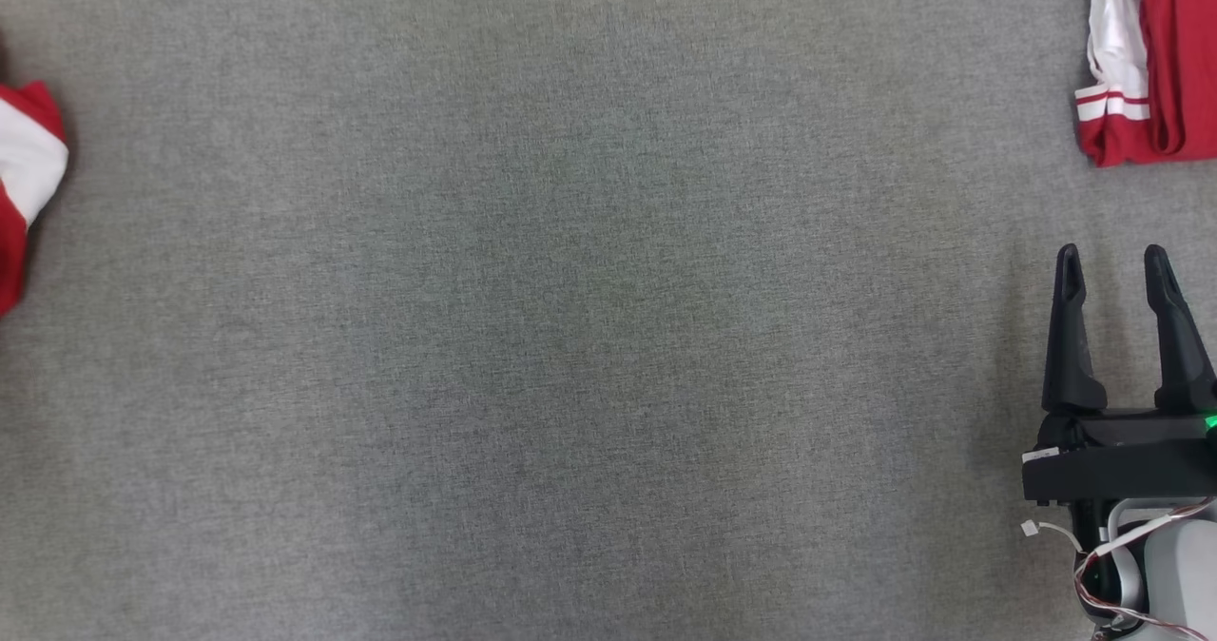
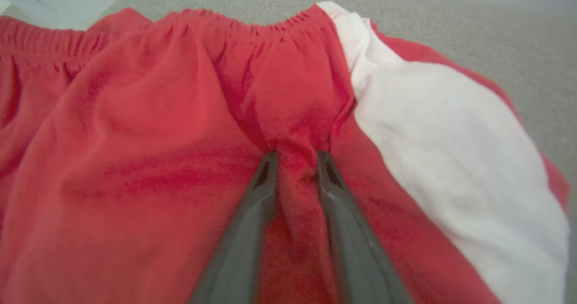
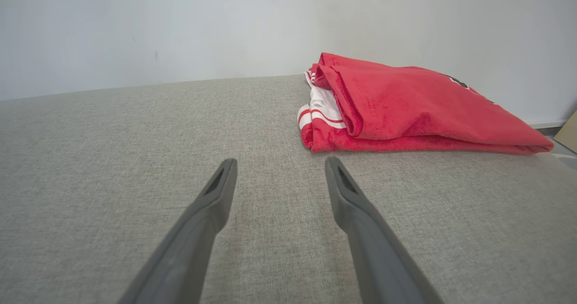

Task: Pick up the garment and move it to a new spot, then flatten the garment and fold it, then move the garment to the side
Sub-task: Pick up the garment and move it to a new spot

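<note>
The left pincer [image 2: 296,155] is down on the red shorts [image 2: 148,128]. Its two dark fingers stand fairly close together with a raised ridge of red cloth pinched between the tips. Creases run out from that spot, so I'd say it has hold of the fabric, though I can't tell how firmly. The pinch sits a little below the elastic waistband [image 2: 252,26] and just beside the white side panel [image 2: 441,150].

The step in hand looks like the first pick-up. To do it well, the fingers should finish squeezing before any lift, or the cloth may slide out. I can't see how many layers are in the pinch. If it is only the top one, the shorts will hang open and drag. A slow, straight rise, watching that the whole garment follows, seems the safe way. After that it could go to the broad bare middle of the surface, where there is space to spread it.

The right pincer [image 1: 1111,256] hovers released, fingers wide apart, low over bare cloth and holding nothing.

The shorts lie at the far left edge of a grey, woven, cloth-covered tabletop [image 1: 570,337]. A folded red garment [image 3: 405,110] with white trim sits at the far right corner, well apart from them. A plain pale wall [image 3: 180,29] stands behind.
</note>
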